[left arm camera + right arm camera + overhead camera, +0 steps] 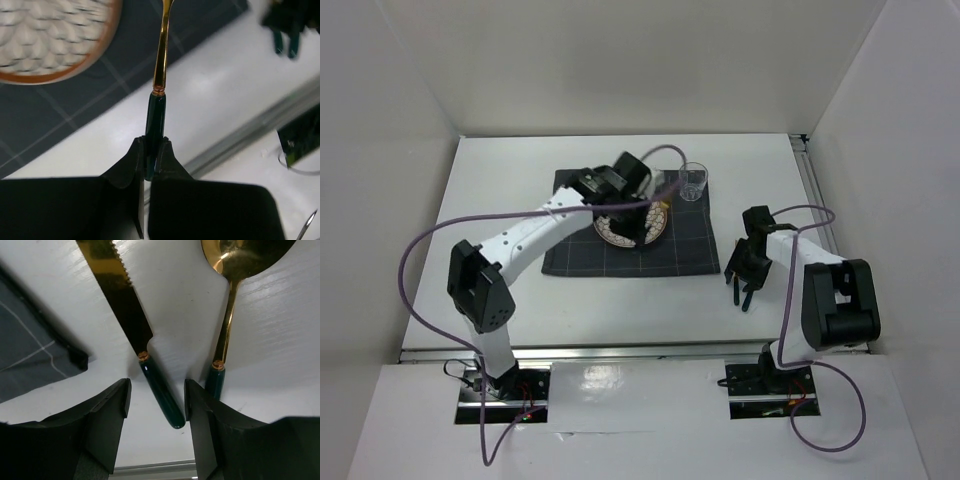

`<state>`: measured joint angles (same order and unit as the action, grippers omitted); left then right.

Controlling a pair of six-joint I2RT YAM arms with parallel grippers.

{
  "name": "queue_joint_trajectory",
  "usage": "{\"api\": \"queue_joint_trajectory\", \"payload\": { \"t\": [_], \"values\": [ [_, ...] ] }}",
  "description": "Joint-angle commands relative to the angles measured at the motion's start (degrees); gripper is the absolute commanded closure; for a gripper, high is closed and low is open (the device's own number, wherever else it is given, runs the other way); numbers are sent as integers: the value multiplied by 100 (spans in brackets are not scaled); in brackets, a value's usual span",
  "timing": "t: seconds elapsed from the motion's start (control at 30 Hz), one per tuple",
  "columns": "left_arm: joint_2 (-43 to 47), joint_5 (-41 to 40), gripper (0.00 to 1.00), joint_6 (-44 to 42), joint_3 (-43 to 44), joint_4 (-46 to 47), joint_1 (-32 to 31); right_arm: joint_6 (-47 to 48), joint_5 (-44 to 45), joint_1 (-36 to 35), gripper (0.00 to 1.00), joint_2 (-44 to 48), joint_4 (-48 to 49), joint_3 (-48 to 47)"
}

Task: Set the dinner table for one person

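**A:** From above, why does the placemat [690,255] lie where it does?

**B:** It sits mid-tabletop [500,200], nearer the far edge, and I'd judge it marks the one seat. The plate [612,232] is roughly centred on it, and the glass [693,182] stands at its far right corner. The tabletop is plain white with a silver rail [812,195] along its right edge, and white walls [620,70] box it in.

**A:** And the left wrist view?

**B:** The left claw [151,150] is pinched tight on the dark green handle of a gold utensil [161,60], whose head is out of frame. Gripping the handle's end probably leaves the stem free to lay beside the plate. White tabletop shows past the placemat's edge.

**A:** The right wrist view?

**B:** The right claw [156,390] stands spread astride the knife [117,295] handle and is not clamped on it. The spoon [235,257] lies just beside, outside one finger. Both rest on bare tabletop off the placemat's corner, likely waiting to be placed.
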<state>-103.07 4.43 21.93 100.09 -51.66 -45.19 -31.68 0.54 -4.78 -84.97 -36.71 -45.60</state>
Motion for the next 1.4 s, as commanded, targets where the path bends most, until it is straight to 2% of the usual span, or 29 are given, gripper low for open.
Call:
{"api": "queue_joint_trajectory", "payload": {
  "t": [0.0,0.03,0.17,0.27,0.3,0.33,0.37,0.47,0.67,0.73,0.8,1.0,1.1,1.13,1.23,1.27,1.37],
  "values": [
    [313,-30,100,399,80,-204,905,-75,316,-111,42,-204,76,-230],
    [313,-90,100,452,80,-204,1272,-75,316,-111,42,-326,76,-282],
    [77,-169,100,452,19,-151,1907,-128,316,-173,42,-486,23,-335],
    [-231,-363,100,383,-34,-99,2312,-180,254,-234,57,-556,23,-335],
    [-327,-459,100,382,-34,-38,2452,-180,254,-234,66,-495,23,-283],
    [-433,-530,100,382,-34,15,2514,-180,254,-287,80,-442,76,-282],
    [-642,-583,100,330,-34,15,2576,-180,341,-287,87,-442,76,-335],
    [-951,-723,100,329,-87,138,2691,-233,727,-401,100,-144,-239,-563],
    [-1470,-785,100,276,-578,560,2937,74,966,-673,100,297,-601,-1669],
    [-1602,-855,100,276,-631,640,2990,415,651,-727,100,297,-601,-2064],
    [-1804,-1074,100,276,-579,640,2990,610,80,-910,100,-18,-539,-2503],
    [-2033,-1234,100,408,-438,578,3042,865,-299,-1455,100,-1152,-566,-3121],
    [-2033,-1286,87,461,-438,525,3042,918,-413,-1588,100,-1538,-391,-3271],
    [-1972,-1286,64,461,-508,525,3042,918,-414,-1657,100,-1627,-390,-3271],
    [-1797,-1347,40,409,-561,525,3042,918,-265,-1711,100,-1988,-259,-3402],
    [-1735,-1348,26,408,-561,447,3042,918,-264,-1711,100,-2067,-258,-3455],
    [-1375,-1348,13,408,-561,254,3042,918,-141,-1711,100,-2313,-144,-3525]
  ]
}}
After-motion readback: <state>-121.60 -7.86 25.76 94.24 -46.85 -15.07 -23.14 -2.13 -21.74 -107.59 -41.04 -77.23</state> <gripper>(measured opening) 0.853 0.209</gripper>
